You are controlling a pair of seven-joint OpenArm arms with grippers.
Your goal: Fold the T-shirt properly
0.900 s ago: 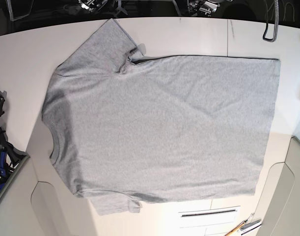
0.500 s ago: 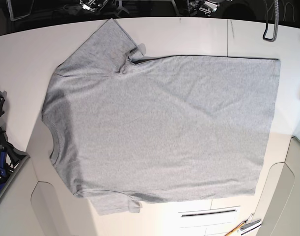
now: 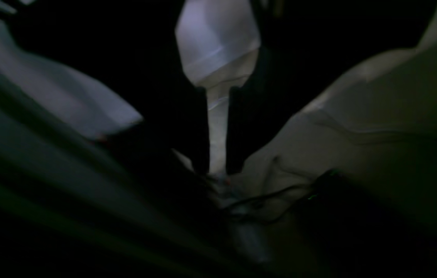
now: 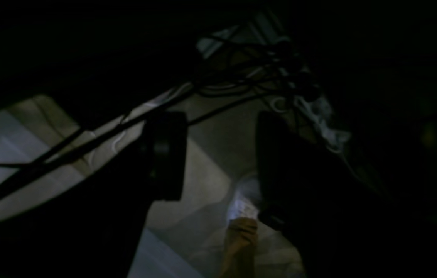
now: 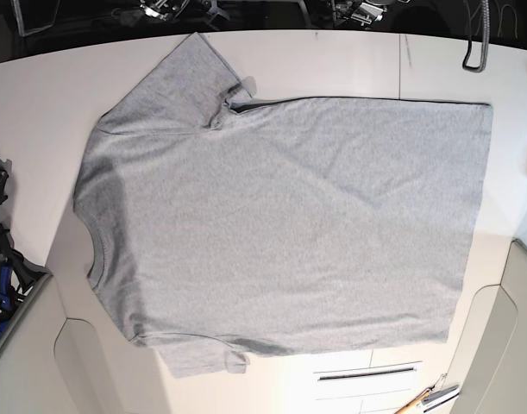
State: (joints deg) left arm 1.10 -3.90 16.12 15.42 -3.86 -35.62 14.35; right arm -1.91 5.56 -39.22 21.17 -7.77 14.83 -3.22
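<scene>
Right gripper (image 4: 218, 154): is being shown in the dim right wrist view as two dark fingers (image 4: 164, 154) standing well apart in mid-frame, with nothing between them; pale surfaces and dark cables (image 4: 241, 85) are being seen beyond.

Left gripper (image 3: 217, 170): is being shown only as dark shapes in the murky left wrist view, a narrow pale strip running between them; whether it is spread or closed cannot be told, and nothing is being seen held.

T-shirt (image 5: 280, 233): is being shown in the base view lying flat on the white table (image 5: 39, 103), plain grey side up, filling the centre of the frame. The collar (image 5: 95, 254) is lying at the left, the hem (image 5: 479, 198) at the right, one sleeve (image 5: 185, 78) reaching to the upper left and the other (image 5: 203, 358) to the lower left. Neither arm is being seen over the cloth.

Step in hand, as judged: the first fold is not yet begun. It is being advised that one long edge be pinched at shoulder and hem together, both corners lifted evenly, and the cloth laid over straight so that wrinkles are not trapped and the sleeve is tucked inside.
</scene>
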